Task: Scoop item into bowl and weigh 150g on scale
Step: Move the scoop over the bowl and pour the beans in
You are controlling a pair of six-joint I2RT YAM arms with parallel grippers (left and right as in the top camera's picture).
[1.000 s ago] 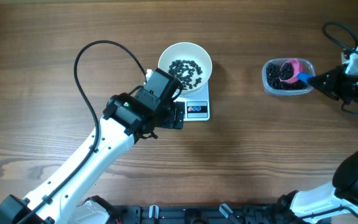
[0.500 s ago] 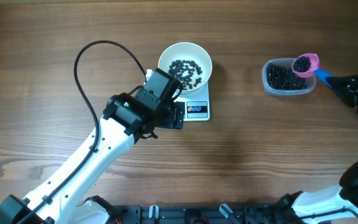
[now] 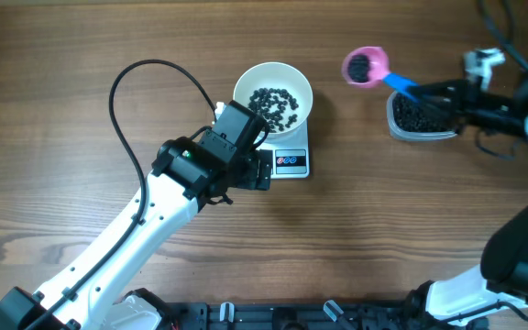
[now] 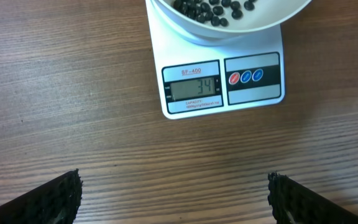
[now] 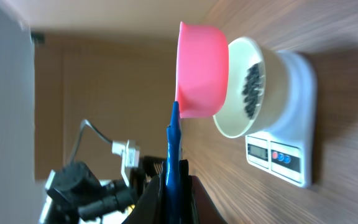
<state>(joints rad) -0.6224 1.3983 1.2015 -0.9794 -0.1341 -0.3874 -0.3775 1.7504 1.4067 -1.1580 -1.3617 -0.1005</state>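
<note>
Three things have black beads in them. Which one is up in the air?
The pink scoop, held by its blue handle in the right gripper. The white bowl sits on the scale; the clear tub rests on the table.

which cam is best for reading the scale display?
Left wrist: the scale display faces the camera, large and sharp, reading 34. Overhead shows it only as a tiny, unreadable patch. Right wrist shows it small and sideways, digits unreadable.
</note>
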